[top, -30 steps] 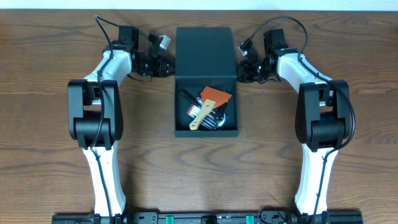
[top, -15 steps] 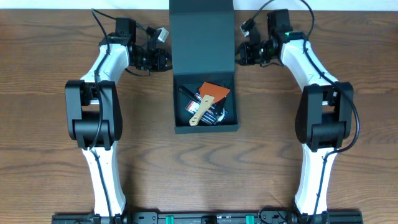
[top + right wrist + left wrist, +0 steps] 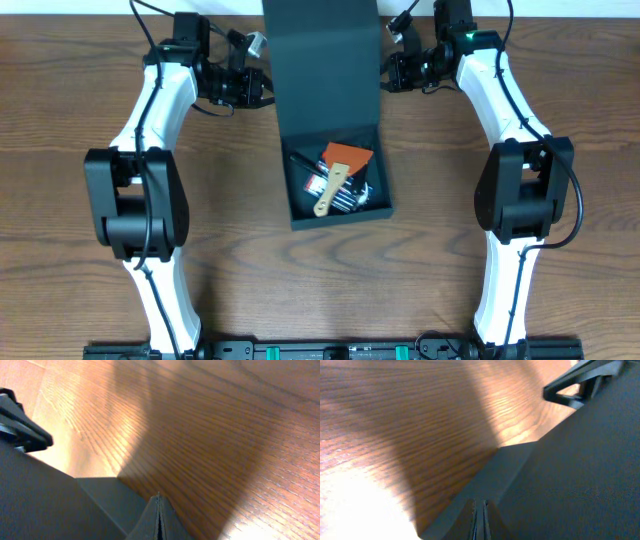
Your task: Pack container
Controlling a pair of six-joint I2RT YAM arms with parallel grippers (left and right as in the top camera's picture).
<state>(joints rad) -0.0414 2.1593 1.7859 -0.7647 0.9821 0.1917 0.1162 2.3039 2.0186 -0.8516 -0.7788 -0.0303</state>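
The dark teal-green container [image 3: 340,215] stands open at the table's middle. Inside lie an orange scraper with a wooden handle [image 3: 338,170], a black pen and small dark tools. Its flap lid [image 3: 322,60] is lifted off the table and tilts up toward the camera. My left gripper [image 3: 262,88] is shut, empty, and pushes up under the lid's left edge, seen in the left wrist view [image 3: 481,520]. My right gripper [image 3: 385,72] is shut, empty, and pushes up under the lid's right edge, seen in the right wrist view [image 3: 158,520]. Each wrist view shows the lid's dark surface [image 3: 580,475] [image 3: 45,505].
The wooden table [image 3: 90,260] spreads around the box. The opposite gripper shows in each wrist view, the right one in the left wrist view [image 3: 580,385] and the left one in the right wrist view [image 3: 20,427]. Both arm bases stand at the front edge.
Both grippers have risen and moved toward the far edge, lifting the lid from flat on the table to raised. The box has slid slightly toward the front.
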